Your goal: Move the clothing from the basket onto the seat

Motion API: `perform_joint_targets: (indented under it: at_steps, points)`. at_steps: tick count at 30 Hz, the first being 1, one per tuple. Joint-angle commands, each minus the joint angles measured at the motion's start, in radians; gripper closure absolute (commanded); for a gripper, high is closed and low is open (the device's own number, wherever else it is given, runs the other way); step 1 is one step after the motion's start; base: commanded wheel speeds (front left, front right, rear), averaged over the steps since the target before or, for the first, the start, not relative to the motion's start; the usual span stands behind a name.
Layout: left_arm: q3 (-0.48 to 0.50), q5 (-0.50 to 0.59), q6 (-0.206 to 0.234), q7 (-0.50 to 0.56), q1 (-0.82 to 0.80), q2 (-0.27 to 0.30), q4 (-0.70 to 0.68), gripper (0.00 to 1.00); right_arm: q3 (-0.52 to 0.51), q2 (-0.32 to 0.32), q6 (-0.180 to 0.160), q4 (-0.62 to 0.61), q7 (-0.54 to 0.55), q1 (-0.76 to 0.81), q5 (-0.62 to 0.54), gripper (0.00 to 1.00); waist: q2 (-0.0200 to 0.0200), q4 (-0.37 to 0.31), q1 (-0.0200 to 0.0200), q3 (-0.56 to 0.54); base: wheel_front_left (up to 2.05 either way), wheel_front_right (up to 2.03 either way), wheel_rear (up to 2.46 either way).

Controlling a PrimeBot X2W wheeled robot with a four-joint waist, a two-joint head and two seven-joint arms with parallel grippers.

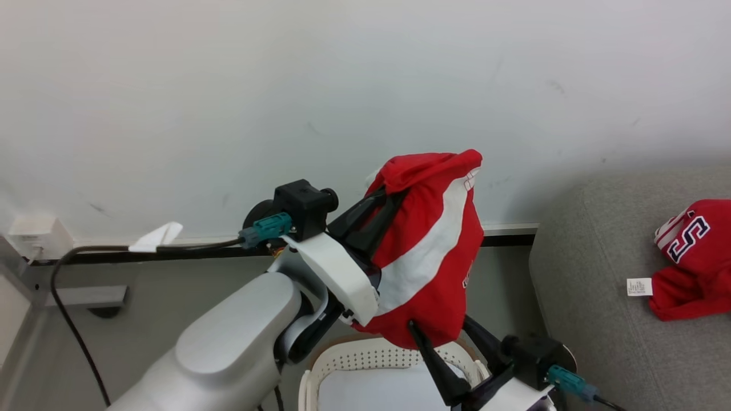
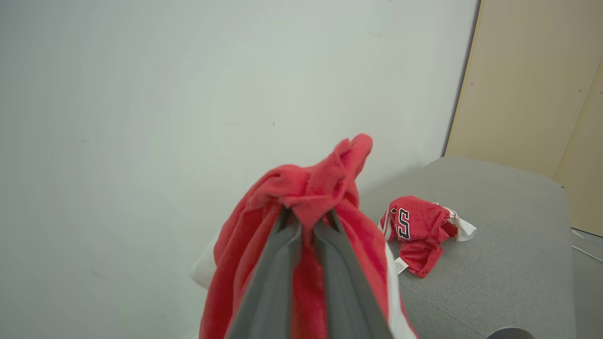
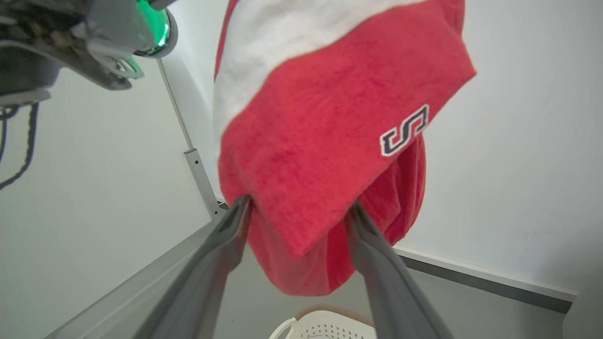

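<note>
My left gripper [image 1: 388,200] is raised above the basket [image 1: 365,359] and shut on the top of a red garment [image 1: 428,251] with a broad white stripe, which hangs down from it. The left wrist view shows the fabric bunched over both fingertips [image 2: 287,221]. My right gripper [image 3: 299,205] stands open below, its fingers either side of the garment's lower end [image 3: 330,179], which carries a small "S" mark. The basket's pale bottom [image 1: 377,394] looks bare. A second red garment [image 1: 694,257] with a large "S" and a label tag lies on the grey seat [image 1: 599,319].
A white wall stands close behind. A black cable [image 1: 74,319] runs from a socket box [image 1: 31,234] at the left, beside a white scrap [image 1: 157,237]. A beige panel [image 2: 527,84] stands beyond the seat's far end.
</note>
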Motion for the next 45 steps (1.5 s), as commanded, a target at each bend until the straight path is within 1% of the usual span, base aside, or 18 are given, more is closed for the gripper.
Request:
perform_joint_targets:
  at_steps: [1, 6, 15, 16, 17, 18, 25, 27, 32, 35, 40, 41, 43, 45]
  points:
    - [-0.003, 0.000, -0.002, -0.003, -0.005, -0.004, -0.002, 1.00, 0.011, 0.004, -0.002, 0.024, 0.001, -0.023, 0.012, 0.00, 0.0000, 0.012, 0.0000, -0.001, 0.00, 0.00, 0.00]
    - [-0.024, 0.000, -0.010, 0.003, -0.002, -0.026, -0.004, 1.00, 0.052, 0.020, -0.002, 0.107, 0.001, -0.102, 0.050, 0.00, 0.0000, 0.052, 0.0000, -0.004, 0.00, 0.00, 0.00]
    - [-0.047, -0.006, -0.020, 0.003, 0.012, -0.050, 0.005, 1.00, 0.067, 0.038, -0.002, 0.202, 0.001, -0.184, 0.088, 0.00, 0.0000, 0.103, 0.0000, -0.011, 0.00, 0.00, 0.00]
    - [-0.047, -0.007, -0.019, 0.002, 0.012, -0.050, 0.007, 1.00, 0.067, 0.040, -0.002, 0.208, 0.001, -0.188, 0.091, 0.32, 0.0000, 0.106, 0.0000, -0.011, 0.00, 0.00, 0.00]
    - [-0.047, -0.008, -0.018, 0.001, 0.013, -0.050, 0.009, 1.00, 0.066, 0.041, -0.002, 0.208, 0.001, -0.194, 0.090, 0.85, 0.0000, 0.109, 0.0000, -0.012, 0.00, 0.00, 0.00]
    - [-0.047, -0.009, -0.017, 0.001, 0.013, -0.049, 0.010, 1.00, 0.064, 0.042, -0.002, 0.208, 0.001, -0.197, 0.091, 1.00, 0.0000, 0.111, 0.0000, -0.012, 0.00, 0.00, 0.00]
    - [-0.039, -0.014, -0.011, -0.011, 0.023, -0.037, 0.029, 1.00, 0.052, 0.030, -0.002, 0.188, 0.001, -0.171, 0.097, 1.00, 0.0000, 0.109, 0.0000, -0.013, 0.00, 0.00, 0.00]
    - [-0.037, -0.016, -0.010, -0.014, 0.027, -0.036, 0.033, 1.00, 0.034, 0.023, -0.002, 0.177, 0.001, -0.163, 0.088, 1.00, 0.0000, 0.104, 0.0000, -0.012, 0.00, 0.00, 0.00]
    - [-0.036, -0.015, -0.003, -0.023, 0.043, -0.026, 0.041, 1.00, -0.059, 0.014, -0.002, 0.131, 0.001, -0.122, 0.041, 1.00, 0.0000, 0.083, 0.0000, -0.007, 0.00, 0.00, 0.00]
    - [-0.052, 0.000, -0.009, -0.027, 0.052, -0.030, 0.032, 1.00, -0.120, 0.005, -0.002, 0.101, 0.001, -0.094, 0.014, 1.00, 0.0000, 0.065, 0.0000, -0.004, 0.00, 0.00, 0.00]
    - [-0.073, 0.008, -0.003, -0.027, 0.074, -0.035, 0.017, 1.00, -0.207, -0.004, -0.002, 0.054, 0.001, -0.070, -0.030, 1.00, 0.0000, 0.016, 0.0000, 0.003, 0.00, 0.00, 0.00]
    - [-0.076, 0.010, -0.001, -0.028, 0.078, -0.034, 0.015, 0.71, -0.223, -0.005, -0.002, 0.044, 0.001, -0.066, -0.039, 1.00, 0.0000, 0.004, 0.0000, 0.005, 0.00, 0.00, 0.00]
    - [-0.082, 0.013, -0.004, -0.030, 0.084, -0.034, 0.006, 0.00, -0.255, -0.009, -0.002, 0.026, 0.001, -0.063, -0.055, 1.00, 0.0000, -0.020, 0.0000, 0.009, 0.00, 0.00, 0.00]
    - [-0.088, 0.018, -0.006, -0.031, 0.088, -0.033, -0.007, 0.00, -0.287, -0.013, -0.002, 0.011, 0.001, -0.054, -0.073, 1.00, 0.0000, -0.047, 0.0000, 0.014, 0.00, 0.00, 0.00]
